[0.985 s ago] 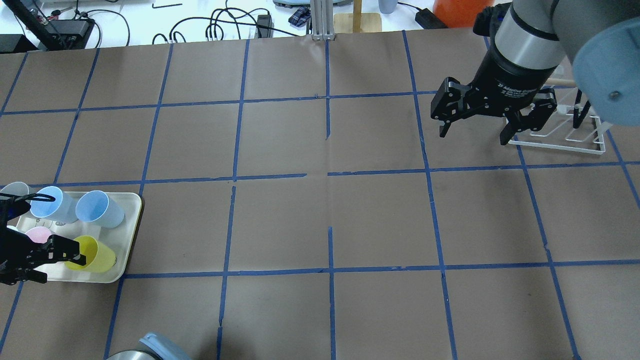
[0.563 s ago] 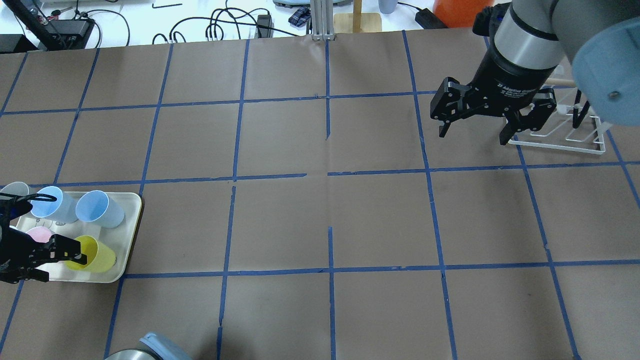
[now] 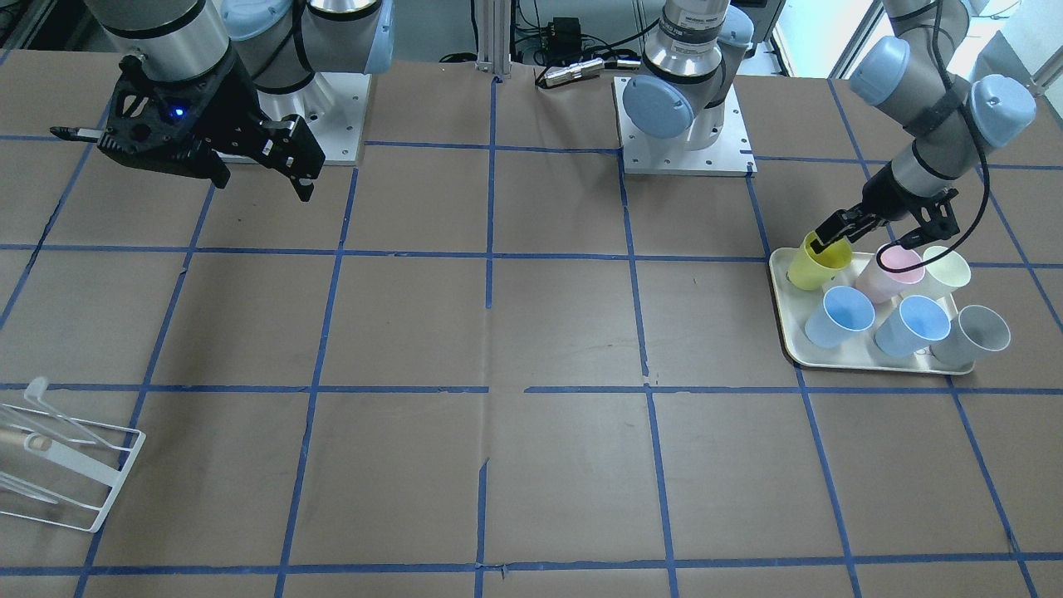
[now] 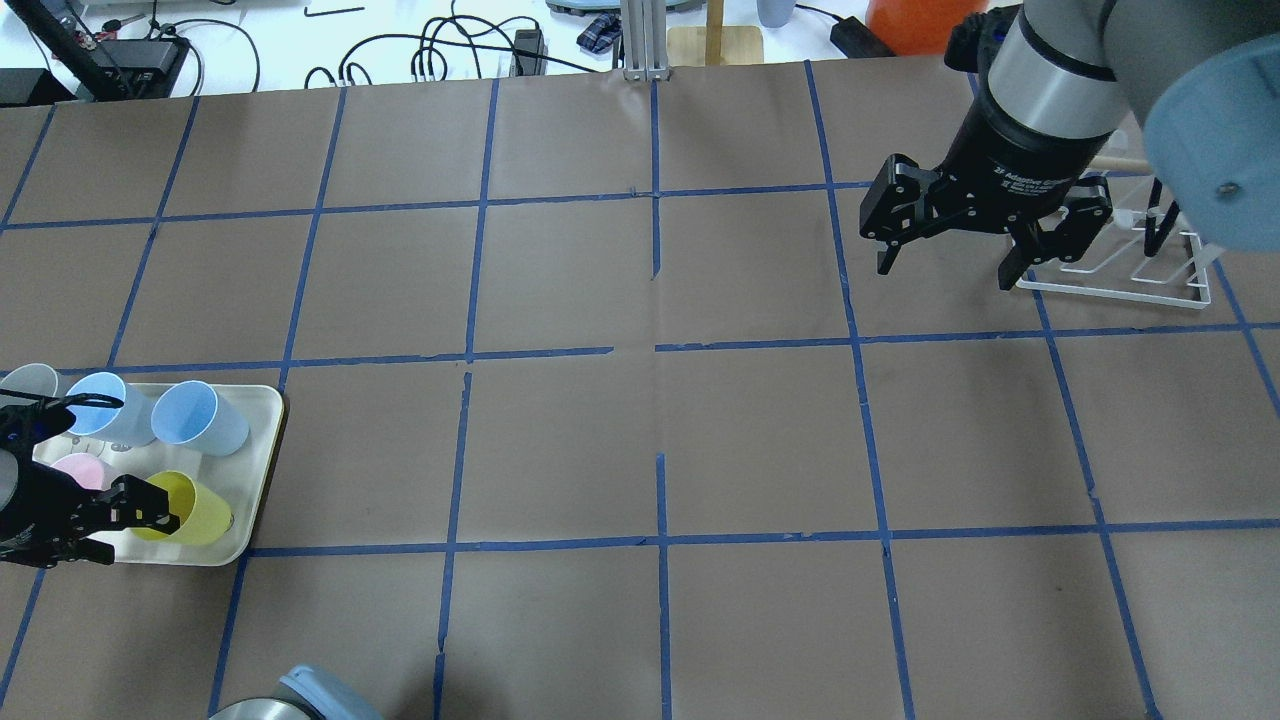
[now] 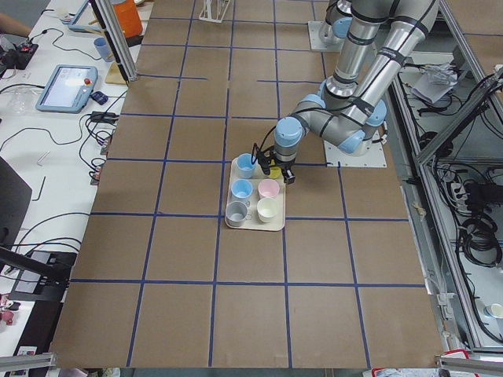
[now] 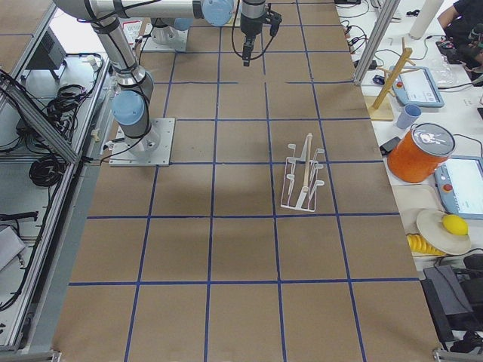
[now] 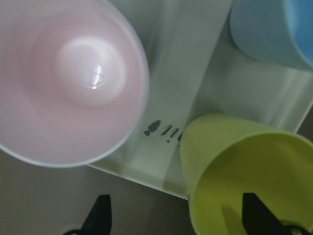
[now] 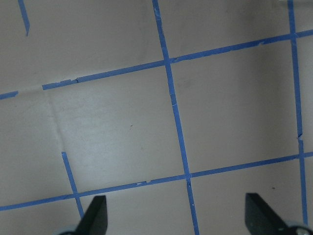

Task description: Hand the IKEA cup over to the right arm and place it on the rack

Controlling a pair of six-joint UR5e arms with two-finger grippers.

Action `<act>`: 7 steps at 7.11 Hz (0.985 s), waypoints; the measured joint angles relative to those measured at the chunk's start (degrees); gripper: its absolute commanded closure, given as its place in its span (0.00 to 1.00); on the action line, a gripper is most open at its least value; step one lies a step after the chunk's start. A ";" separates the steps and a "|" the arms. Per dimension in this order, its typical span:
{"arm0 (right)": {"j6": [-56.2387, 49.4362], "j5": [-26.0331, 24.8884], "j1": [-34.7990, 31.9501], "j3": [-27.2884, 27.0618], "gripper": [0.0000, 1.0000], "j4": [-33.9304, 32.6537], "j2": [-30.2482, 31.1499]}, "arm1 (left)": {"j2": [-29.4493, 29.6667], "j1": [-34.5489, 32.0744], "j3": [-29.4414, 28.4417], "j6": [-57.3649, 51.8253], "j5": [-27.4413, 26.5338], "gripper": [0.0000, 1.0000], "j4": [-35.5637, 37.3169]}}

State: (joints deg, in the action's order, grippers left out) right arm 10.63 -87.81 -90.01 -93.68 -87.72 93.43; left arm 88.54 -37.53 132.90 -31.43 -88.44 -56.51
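Note:
The bright yellow IKEA cup (image 4: 205, 517) stands in the near right corner of the cream tray (image 4: 255, 470); it also shows in the front view (image 3: 807, 269) and the left wrist view (image 7: 244, 171). My left gripper (image 4: 135, 530) is open, with one finger inside the cup's mouth and the other outside its rim, beside the pink cup (image 7: 68, 78); the front view shows it too (image 3: 864, 241). My right gripper (image 4: 945, 275) is open and empty, held above the table next to the white wire rack (image 4: 1120, 275). The rack also shows in the front view (image 3: 66, 473).
The tray (image 3: 797, 353) also holds two blue cups (image 4: 195, 415), a pink cup (image 4: 75, 468), a grey cup (image 4: 28, 380) and a pale cream cup (image 3: 947, 267). Brown paper with blue tape lines covers the table (image 4: 650, 440). Cables and devices lie beyond its far edge.
My left gripper has come down slightly over the tray, its finger still in the yellow cup. The right arm has barely moved.

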 measured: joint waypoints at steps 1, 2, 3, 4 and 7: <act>0.00 0.08 0.00 -0.01 0.00 0.00 0.00 | 0.13 0.00 0.07 -0.12 0.03 0.82 0.19; 0.04 0.56 -0.01 0.00 0.00 0.02 0.00 | 0.31 0.00 0.12 -0.33 0.10 1.00 0.29; 0.17 1.28 -0.04 0.01 0.00 0.06 0.00 | 0.42 0.00 0.13 -0.40 0.15 1.00 0.33; 0.28 1.69 -0.05 0.01 0.00 0.10 -0.01 | 0.43 0.00 0.10 -0.42 0.25 1.00 0.34; 0.24 1.95 0.00 -0.01 0.00 0.21 -0.14 | -0.07 -0.18 -0.64 -0.55 0.56 1.00 0.62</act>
State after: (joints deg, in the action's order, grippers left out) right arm 10.87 -85.86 -90.01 -93.69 -87.51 93.29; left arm 88.48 -37.71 132.26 -31.98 -87.88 -55.89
